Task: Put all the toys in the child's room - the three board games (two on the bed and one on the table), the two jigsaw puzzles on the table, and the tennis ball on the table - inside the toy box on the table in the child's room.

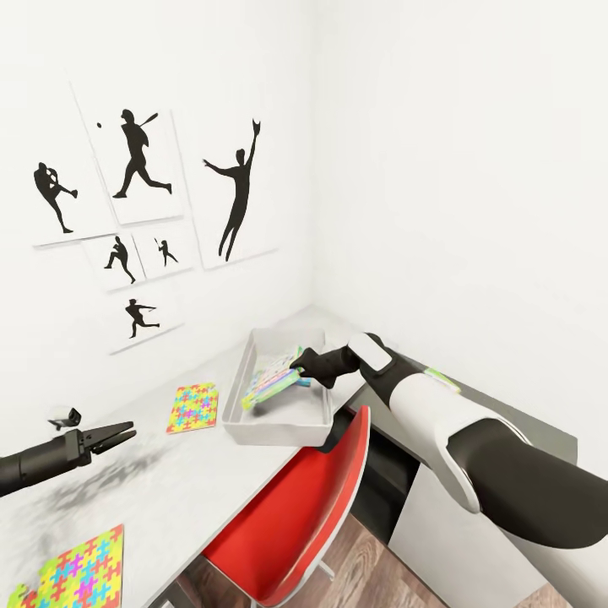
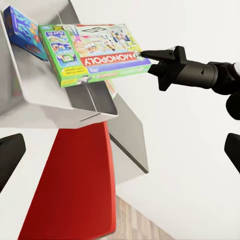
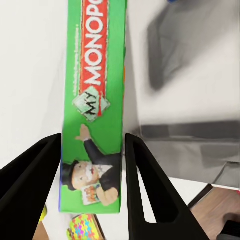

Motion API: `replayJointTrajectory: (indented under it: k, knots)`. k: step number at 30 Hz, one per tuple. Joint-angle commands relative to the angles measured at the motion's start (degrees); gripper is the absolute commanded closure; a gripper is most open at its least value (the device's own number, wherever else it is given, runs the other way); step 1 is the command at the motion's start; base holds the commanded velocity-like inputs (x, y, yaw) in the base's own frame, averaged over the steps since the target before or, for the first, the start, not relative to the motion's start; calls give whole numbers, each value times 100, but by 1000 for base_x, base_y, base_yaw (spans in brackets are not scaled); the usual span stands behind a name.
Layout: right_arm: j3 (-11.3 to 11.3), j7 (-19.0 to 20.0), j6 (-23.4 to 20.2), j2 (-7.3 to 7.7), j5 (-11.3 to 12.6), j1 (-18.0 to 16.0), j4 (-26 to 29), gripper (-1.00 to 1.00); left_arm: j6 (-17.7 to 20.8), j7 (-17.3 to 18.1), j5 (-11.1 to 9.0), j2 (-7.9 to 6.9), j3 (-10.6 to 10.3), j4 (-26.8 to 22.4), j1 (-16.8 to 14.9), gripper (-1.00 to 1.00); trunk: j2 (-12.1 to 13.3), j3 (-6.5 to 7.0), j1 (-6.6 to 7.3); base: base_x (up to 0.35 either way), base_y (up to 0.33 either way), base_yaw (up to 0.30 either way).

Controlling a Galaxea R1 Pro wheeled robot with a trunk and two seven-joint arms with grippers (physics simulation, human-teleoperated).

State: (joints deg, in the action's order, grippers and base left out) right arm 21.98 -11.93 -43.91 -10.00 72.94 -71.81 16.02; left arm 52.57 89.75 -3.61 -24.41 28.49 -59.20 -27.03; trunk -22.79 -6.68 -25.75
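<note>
The Monopoly board game — a thin flat box with green edges, a red logo band and cartoon art — hangs tilted over the toy box, one end down inside it, the other pinched in the right gripper, whose black fingers press its narrow green side. The toy box is a light grey open tray with sloping walls; a blue board game already leans inside it against the far wall.

The tray sits on the pale table near the corner of the white walls. Just beside it lies one jigsaw puzzle, a flat square of bright interlocking pieces; a second jigsaw puzzle lies at the table's near edge. The left gripper hovers over the tabletop between them, jaws wide open, holding nothing. A red chair is tucked under the table below the tray, above the wood-plank floor. Black athlete-silhouette posters hang on the wall.
</note>
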Motion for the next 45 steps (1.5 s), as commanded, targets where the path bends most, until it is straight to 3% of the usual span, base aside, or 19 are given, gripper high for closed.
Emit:
replayJointTrajectory:
  k: [1,3,6,12,18,26,37,45]
  knots:
    - [21,-55,-7,0,63,-1,6,100,61,25,4,2,3,-2,-4,-100,-13,-13,-4,0,0,0]
    - [50,-55,-8,0,62,4,6,100,61,25,-1,17,5,-3,-4,-100,-93,-49,-48,0,0,0]
    - [183,-55,-7,0,62,8,11,100,61,25,4,152,-118,-3,-4,-100,-214,-103,-114,0,0,0]
    - [287,-50,10,0,62,12,34,100,58,25,8,223,-264,-4,-4,-100,-454,-210,-245,0,0,0]
    - [330,-48,26,0,59,14,161,100,54,25,9,234,-285,-4,-4,-100,-695,-318,-377,0,0,0]
    - [645,-48,39,0,53,12,182,100,52,25,9,235,-283,-4,-4,-100,-1016,-462,-553,0,0,0]
    - [728,-40,40,0,53,17,305,100,46,25,3,234,-283,-4,-4,-100,-1457,-659,-794,0,0,0]
    - [1053,413,69,0,45,15,348,100,43,25,1,235,-283,-4,-4,-100,-1778,-803,-970,0,0,0]
